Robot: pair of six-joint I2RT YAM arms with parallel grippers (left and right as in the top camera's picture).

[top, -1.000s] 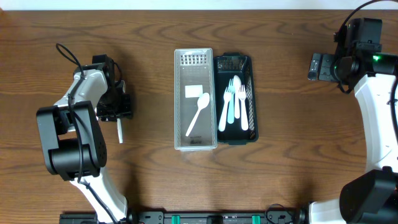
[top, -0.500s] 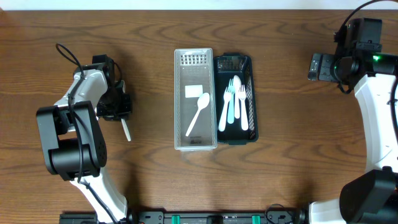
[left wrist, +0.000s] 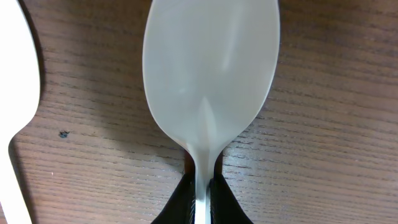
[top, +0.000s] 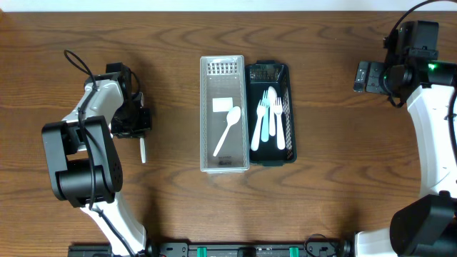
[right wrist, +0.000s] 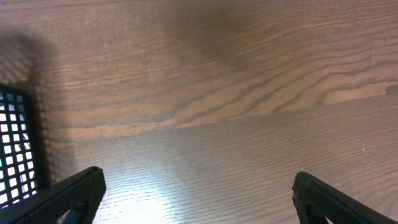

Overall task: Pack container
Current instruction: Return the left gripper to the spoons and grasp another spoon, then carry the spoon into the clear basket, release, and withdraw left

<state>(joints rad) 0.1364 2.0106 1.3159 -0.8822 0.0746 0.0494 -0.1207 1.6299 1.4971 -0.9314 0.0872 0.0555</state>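
Note:
My left gripper point(top: 136, 123) is at the left of the table, shut on the handle of a white plastic spoon point(top: 143, 150). In the left wrist view the jaws point(left wrist: 202, 190) pinch the thin handle and the spoon's bowl point(left wrist: 211, 74) lies just over the wood. Another white utensil point(left wrist: 15, 93) shows at that view's left edge. A clear tray point(top: 205, 107) at the centre holds one white spoon point(top: 228, 128). A black mesh basket point(top: 289, 107) beside it holds white and pale blue forks and spoons point(top: 270, 121). My right gripper point(top: 368, 76) is open and empty at the far right.
The right wrist view shows bare wood between the open fingers point(right wrist: 199, 193) and a corner of the black basket point(right wrist: 12, 143) at the left edge. The two containers stand side by side, touching.
The spoon handle under my left gripper swung slightly right, then back. The gripper stayed in place. The right arm has not moved.

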